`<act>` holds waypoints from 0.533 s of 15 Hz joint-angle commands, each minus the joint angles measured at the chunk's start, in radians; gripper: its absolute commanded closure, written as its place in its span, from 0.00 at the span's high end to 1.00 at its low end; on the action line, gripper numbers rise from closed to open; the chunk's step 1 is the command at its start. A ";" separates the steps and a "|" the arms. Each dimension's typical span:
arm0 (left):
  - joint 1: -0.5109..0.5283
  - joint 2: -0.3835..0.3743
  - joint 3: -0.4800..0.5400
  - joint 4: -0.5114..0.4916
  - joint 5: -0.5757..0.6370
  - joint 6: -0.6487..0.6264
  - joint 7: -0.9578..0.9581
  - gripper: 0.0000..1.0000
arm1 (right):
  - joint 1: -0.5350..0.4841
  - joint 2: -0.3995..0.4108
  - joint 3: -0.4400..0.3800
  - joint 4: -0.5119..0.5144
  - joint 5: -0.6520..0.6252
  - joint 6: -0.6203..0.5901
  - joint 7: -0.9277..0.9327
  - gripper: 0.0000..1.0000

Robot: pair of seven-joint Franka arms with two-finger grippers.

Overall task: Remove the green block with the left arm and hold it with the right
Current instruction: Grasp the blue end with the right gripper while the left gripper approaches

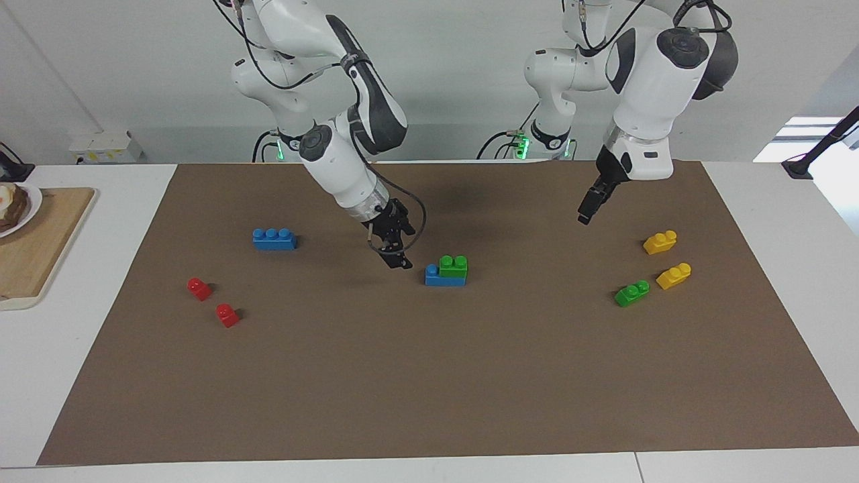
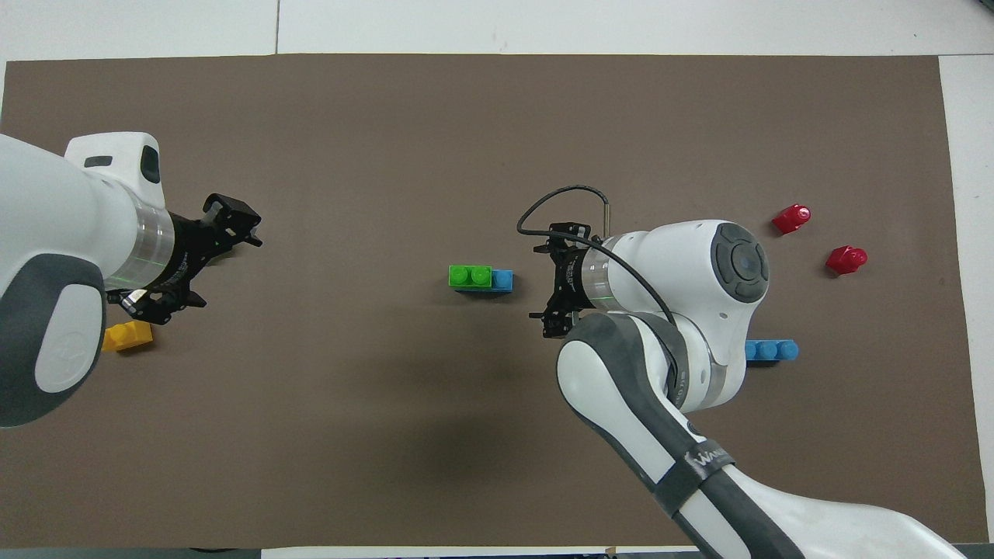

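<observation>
A green block (image 1: 453, 265) (image 2: 470, 276) sits on one end of a blue brick (image 1: 439, 278) (image 2: 504, 280) at the middle of the brown mat. My right gripper (image 1: 396, 258) (image 2: 537, 283) is open, raised near the blue brick's bare end and not touching it. My left gripper (image 1: 585, 216) (image 2: 227, 273) is open and empty, raised over the mat toward the left arm's end. A second green block (image 1: 632, 293) lies loose there, hidden by the left arm in the overhead view.
Two yellow bricks (image 1: 660, 242) (image 1: 674, 276) lie by the loose green block; one shows in the overhead view (image 2: 128, 335). A second blue brick (image 1: 274, 239) (image 2: 769, 351) and two red blocks (image 1: 199, 288) (image 1: 227, 314) lie toward the right arm's end. A wooden board (image 1: 33, 255) lies off the mat.
</observation>
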 commanded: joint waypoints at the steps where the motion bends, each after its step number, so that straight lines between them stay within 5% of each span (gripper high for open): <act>1: -0.035 -0.001 0.013 -0.049 -0.011 0.056 -0.165 1.00 | 0.018 0.039 -0.003 0.002 0.020 0.061 0.003 0.99; 8: -0.095 0.082 0.013 -0.041 -0.017 0.153 -0.481 1.00 | 0.046 0.123 -0.003 0.050 0.022 0.127 0.002 0.99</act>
